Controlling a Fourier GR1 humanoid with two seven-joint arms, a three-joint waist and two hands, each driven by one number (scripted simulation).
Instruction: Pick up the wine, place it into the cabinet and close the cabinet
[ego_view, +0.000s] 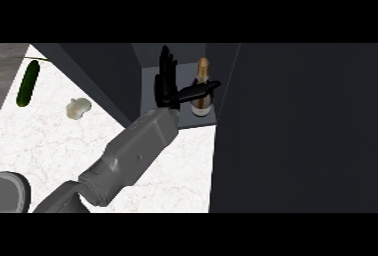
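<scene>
The wine bottle (201, 104), dark with a gold foil neck and a pale label, stands upright inside the open cabinet (193, 122), near its right side. My left hand (164, 87) is inside the cabinet just left of the bottle. Its fingers point straight towards the back. Its thumb (196, 92) stretches right and reaches the bottle's shoulder. The hand is open and nothing is curled round the bottle. My right hand does not show.
A large dark panel (295, 125), likely the cabinet door, fills the right side. On the white marble counter (66, 145) lie a green cucumber (29, 82) at far left and a small pale vegetable (77, 108). A grey rounded shape (11, 192) sits at the lower left edge.
</scene>
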